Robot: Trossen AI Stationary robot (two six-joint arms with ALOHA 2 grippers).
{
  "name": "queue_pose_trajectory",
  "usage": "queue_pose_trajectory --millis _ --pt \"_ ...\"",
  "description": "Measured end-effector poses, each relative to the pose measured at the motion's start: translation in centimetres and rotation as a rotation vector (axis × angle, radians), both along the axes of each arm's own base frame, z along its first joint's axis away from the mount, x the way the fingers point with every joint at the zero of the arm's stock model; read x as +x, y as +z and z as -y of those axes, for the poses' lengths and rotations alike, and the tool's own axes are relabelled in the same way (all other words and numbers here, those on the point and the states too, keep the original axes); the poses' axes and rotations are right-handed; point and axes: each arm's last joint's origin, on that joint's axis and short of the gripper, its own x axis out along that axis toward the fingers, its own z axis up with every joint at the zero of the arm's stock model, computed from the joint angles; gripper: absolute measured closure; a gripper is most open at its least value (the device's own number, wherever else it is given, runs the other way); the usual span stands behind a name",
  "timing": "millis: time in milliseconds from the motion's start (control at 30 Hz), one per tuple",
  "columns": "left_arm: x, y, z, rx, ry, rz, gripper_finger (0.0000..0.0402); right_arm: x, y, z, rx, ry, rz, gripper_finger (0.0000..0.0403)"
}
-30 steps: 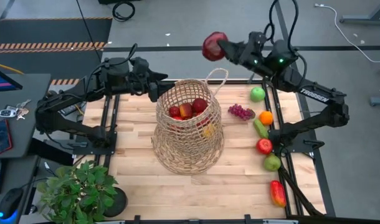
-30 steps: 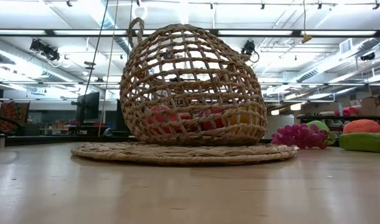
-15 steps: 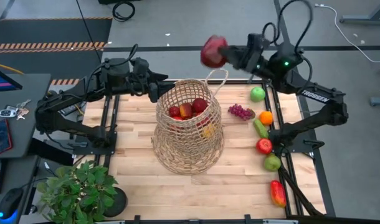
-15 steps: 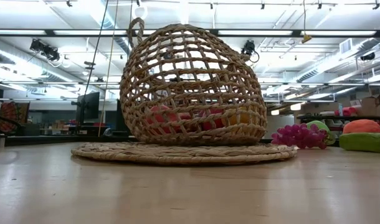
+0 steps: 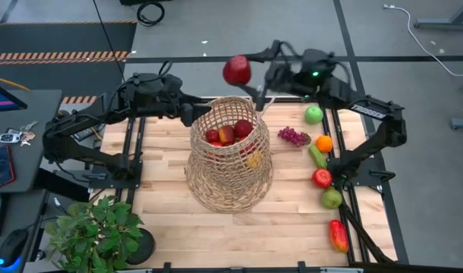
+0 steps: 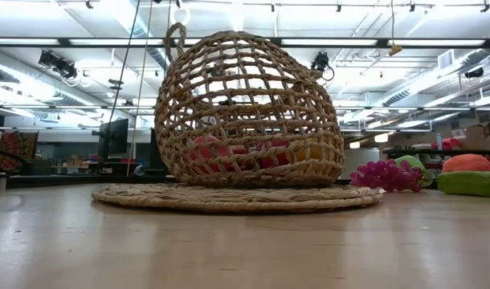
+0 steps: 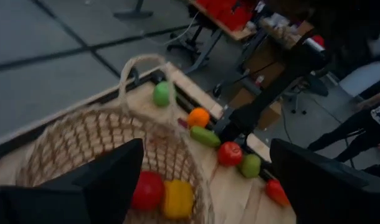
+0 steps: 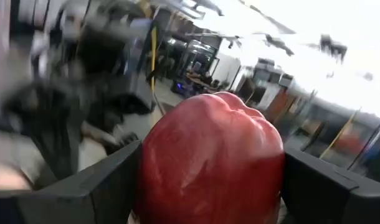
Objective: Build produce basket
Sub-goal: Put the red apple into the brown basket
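The right gripper (image 5: 245, 70) pinches a red apple (image 5: 237, 70) between its fingers and holds it in the air above the table's far edge, just beyond the far rim of the basket (image 5: 230, 155). In the right wrist view the apple (image 8: 210, 158) fills the gap between the two dark fingers (image 8: 99, 186).

The left gripper (image 5: 192, 106) hovers at the basket's far left rim. Its fingers (image 7: 109, 177) are spread apart, with nothing between them; past them the wrist view looks down into the basket (image 7: 84, 140).

The basket stands at the middle of the table (image 5: 163, 220). It holds red pieces (image 5: 228, 133) and a yellow piece (image 7: 177, 198). In the low view the basket (image 6: 245, 112) rests on a flat woven base.

The remaining produce lies on the table to the right of the basket:
- grapes (image 5: 293, 136), nearest the basket
- green apple (image 5: 313, 114), far right
- orange (image 5: 323, 142)
- green vegetable (image 5: 316, 156)
- red fruit (image 5: 321, 178)
- green fruit (image 5: 331, 199)
- red pepper (image 5: 338, 235), near right

A potted plant (image 5: 95, 231) stands at the near left corner.
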Motion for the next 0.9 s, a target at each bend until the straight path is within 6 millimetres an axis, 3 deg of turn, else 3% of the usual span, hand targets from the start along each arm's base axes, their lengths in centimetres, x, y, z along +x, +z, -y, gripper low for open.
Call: queue_pose_trajectory --millis 333,467,733,833,900 --pt "-0.3 -1.3 1.6 -0.116 -0.027 -0.116 0.0045 4.2 -3.3 1.2 -0.696 -0.154 -0.3 0.0066" --pt "-0.3 -1.4 2.1 -0.137 -0.04 -0.122 0.0045 5.7 -4.0 1.0 -0.889 -0.26 -0.37 0.0066" --pt "-0.1 -1.3 2.8 -0.139 -0.067 -0.12 0.0045 6.6 -4.5 0.9 -0.821 -0.261 -0.331 0.0066" --pt "-0.1 -1.3 2.8 -0.129 -0.075 -0.119 0.0045 6.5 -4.6 1.6 -0.611 -0.257 -0.271 0.0066" --pt "-0.1 -1.2 2.8 -0.102 -0.085 -0.118 0.0045 6.3 -4.6 2.1 -0.381 -0.251 -0.201 0.0066"
